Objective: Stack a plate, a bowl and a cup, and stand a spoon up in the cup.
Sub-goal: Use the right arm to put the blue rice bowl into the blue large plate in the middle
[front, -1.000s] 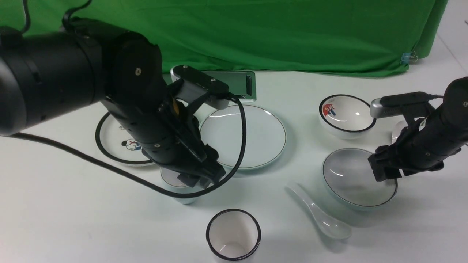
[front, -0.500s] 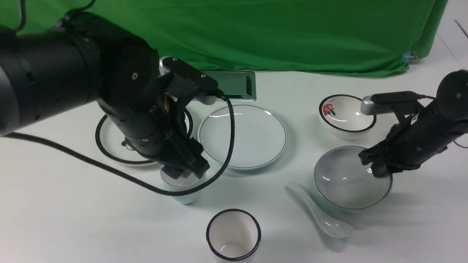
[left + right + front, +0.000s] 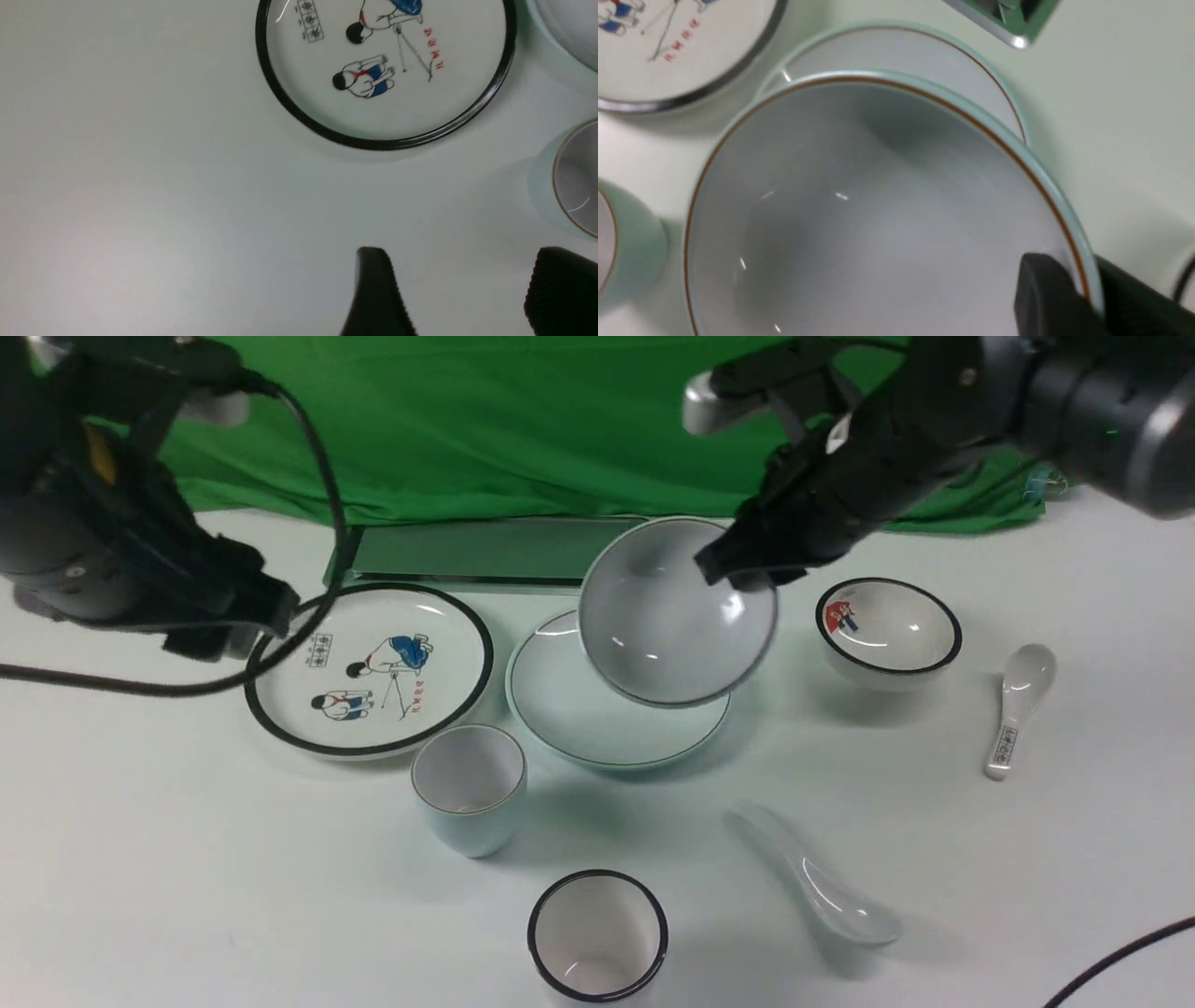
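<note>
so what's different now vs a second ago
The right pincer closed on the bowl at its rim, lifted it and carried it to the robot's left; it now hangs tilted over the plate. The left pincer, open and empty, pulled back from above the cup toward the left. Plate, cup and spoon stayed put.

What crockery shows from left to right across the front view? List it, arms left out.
Cartoon plate → cup → bowl, held aloft → spoon → picture bowl → marked spoon. Left out: plate and black-rimmed cup, which overlap the bowl's span.
</note>
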`<state>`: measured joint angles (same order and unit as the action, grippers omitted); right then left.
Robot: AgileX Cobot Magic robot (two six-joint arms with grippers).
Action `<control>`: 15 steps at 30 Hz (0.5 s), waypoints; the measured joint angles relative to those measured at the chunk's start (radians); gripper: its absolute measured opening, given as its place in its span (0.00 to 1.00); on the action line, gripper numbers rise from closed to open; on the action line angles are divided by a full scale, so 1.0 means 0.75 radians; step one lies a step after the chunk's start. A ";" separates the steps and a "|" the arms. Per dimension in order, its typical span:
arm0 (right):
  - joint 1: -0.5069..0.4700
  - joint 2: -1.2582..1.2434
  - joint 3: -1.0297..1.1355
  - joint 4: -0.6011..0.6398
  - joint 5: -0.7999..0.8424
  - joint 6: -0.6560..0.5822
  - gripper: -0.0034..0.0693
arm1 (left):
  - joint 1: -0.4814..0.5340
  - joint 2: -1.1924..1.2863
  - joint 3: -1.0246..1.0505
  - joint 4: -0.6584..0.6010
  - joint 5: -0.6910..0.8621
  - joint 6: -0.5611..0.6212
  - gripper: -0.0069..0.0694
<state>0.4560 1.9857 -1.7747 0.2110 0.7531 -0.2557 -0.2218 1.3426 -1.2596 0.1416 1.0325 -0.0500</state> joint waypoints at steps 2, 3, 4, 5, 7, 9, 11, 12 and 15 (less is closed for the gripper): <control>0.003 0.106 -0.098 0.000 0.001 0.034 0.15 | 0.041 0.000 0.000 -0.055 -0.001 0.026 0.59; 0.003 0.165 -0.150 -0.005 0.004 0.064 0.15 | 0.055 0.000 0.000 -0.079 -0.001 0.041 0.59; 0.000 0.199 -0.180 -0.007 0.006 0.081 0.15 | 0.061 0.000 0.000 -0.087 -0.005 0.046 0.59; -0.002 0.231 -0.207 -0.009 0.011 0.100 0.15 | 0.061 0.000 0.000 -0.094 -0.010 0.048 0.59; -0.012 0.292 -0.260 -0.009 0.019 0.137 0.15 | 0.061 0.000 0.001 -0.117 -0.035 0.056 0.59; -0.016 0.333 -0.288 -0.009 0.020 0.166 0.16 | 0.061 0.000 0.014 -0.144 -0.080 0.067 0.59; -0.019 0.362 -0.296 -0.010 0.022 0.178 0.17 | 0.061 0.003 0.037 -0.170 -0.120 0.085 0.59; -0.020 0.375 -0.296 -0.009 0.028 0.182 0.18 | 0.061 0.008 0.051 -0.189 -0.141 0.102 0.59; -0.018 0.400 -0.297 0.019 0.032 0.191 0.19 | 0.061 0.031 0.086 -0.228 -0.180 0.116 0.59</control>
<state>0.4426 2.2856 -1.9978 0.2252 0.7774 -0.1121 -0.1763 1.3662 -1.1953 -0.0296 0.8973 0.0369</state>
